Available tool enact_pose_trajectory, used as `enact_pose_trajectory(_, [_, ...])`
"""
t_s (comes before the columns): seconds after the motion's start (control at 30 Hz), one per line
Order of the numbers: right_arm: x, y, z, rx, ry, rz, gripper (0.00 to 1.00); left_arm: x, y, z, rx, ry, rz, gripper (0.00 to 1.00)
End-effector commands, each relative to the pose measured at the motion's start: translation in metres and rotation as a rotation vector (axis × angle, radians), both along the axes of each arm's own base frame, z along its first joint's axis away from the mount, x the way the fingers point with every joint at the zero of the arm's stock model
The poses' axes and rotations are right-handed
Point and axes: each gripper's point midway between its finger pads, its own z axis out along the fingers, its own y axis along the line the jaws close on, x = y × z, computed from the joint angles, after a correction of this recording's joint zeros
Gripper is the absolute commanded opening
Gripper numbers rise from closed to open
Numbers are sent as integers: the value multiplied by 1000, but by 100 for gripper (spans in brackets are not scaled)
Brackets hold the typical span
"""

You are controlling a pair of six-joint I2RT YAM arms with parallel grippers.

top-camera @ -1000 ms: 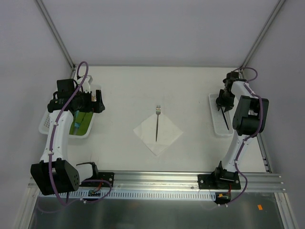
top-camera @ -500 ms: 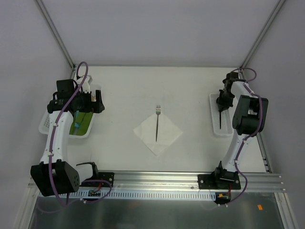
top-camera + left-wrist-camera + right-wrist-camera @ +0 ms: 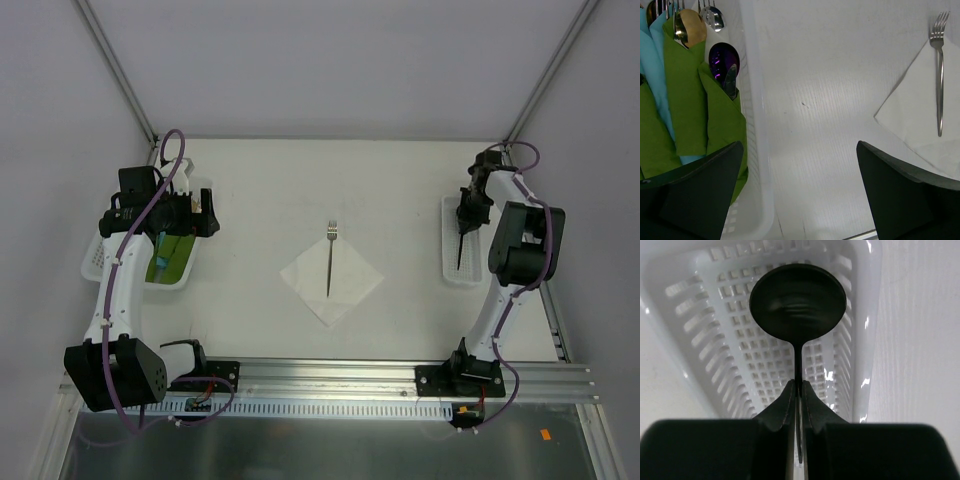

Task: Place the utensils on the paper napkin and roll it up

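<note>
— Entry one, nearest on the right side?

— My right gripper (image 3: 798, 390): fingers pinched almost together on the thin black handle of the spoon (image 3: 797, 295). The round bowl points away from my wrist. Under and beyond it is a white slotted basket (image 3: 715, 340), which sits at the right edge of the table (image 3: 260, 180). Whether the spoon touches the basket floor, I cannot tell.

— Entry two, left side?

— My left gripper (image 3: 799, 170): fingers spread as wide as they go, nothing between them. It hovers over the rim of the left basket (image 3: 757, 165) and the bare table next to it. Contents of that basket: green cloths (image 3: 685, 90) and a teal cloth (image 3: 650, 60), folded into pockets. A gold spoon (image 3: 690, 27) and a purple-sheened spoon (image 3: 722, 57) stand out of the green ones.

— And farther out?

— The paper napkin (image 3: 912, 115): white, lying flat at mid-table between my two arms, one corner turned toward my bases, well apart from both baskets. On it, the fork (image 3: 939, 75): one slim piece lying straight along the napkin's middle, tines at the far end and reaching past the far corner onto the table.
</note>
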Motion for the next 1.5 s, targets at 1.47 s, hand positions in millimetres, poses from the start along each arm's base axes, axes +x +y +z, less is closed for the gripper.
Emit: enact_pose_trajectory(1.47, [-49, 361, 28, 234, -149, 221, 0, 5, 31, 8, 32, 12, 280, 99])
